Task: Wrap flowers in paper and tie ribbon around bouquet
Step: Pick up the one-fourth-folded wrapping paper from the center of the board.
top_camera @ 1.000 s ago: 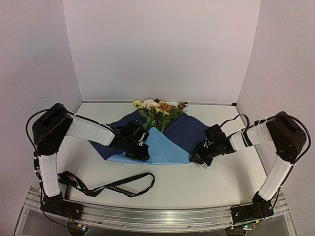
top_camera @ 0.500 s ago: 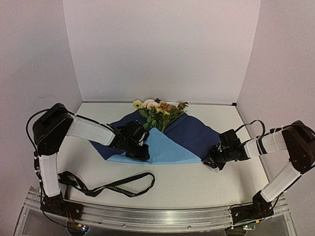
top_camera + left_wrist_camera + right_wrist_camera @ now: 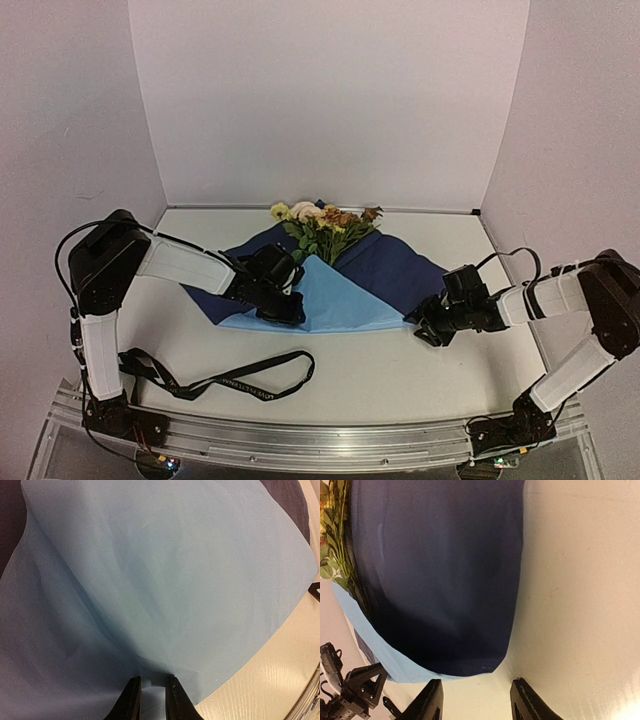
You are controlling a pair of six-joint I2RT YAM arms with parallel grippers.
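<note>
The paper [image 3: 390,268] lies spread on the table, dark blue side up, with a light blue flap [image 3: 335,298] folded over its middle. The flowers [image 3: 325,225] rest on it, heads toward the back wall and stems under the flap. My left gripper [image 3: 290,312] sits low on the flap's near left edge; in the left wrist view its jaws [image 3: 153,700] are a little apart, with light blue paper [image 3: 175,580] showing between them. My right gripper [image 3: 422,328] stands open just off the paper's right corner [image 3: 490,666], nothing between its fingers [image 3: 427,702]. The ribbon [image 3: 240,380] lies loose near the front left.
The white table [image 3: 400,375] is boxed in by a back wall and side walls. The ribbon loops toward the left arm's base [image 3: 110,410]. In the right wrist view the flowers' leaves [image 3: 332,535] show at the far left, and the left arm's parts [image 3: 350,690] at the bottom left.
My right gripper drew the paper's right corner outward to the right, then opened and let it go. The left gripper has held still on the flap.
</note>
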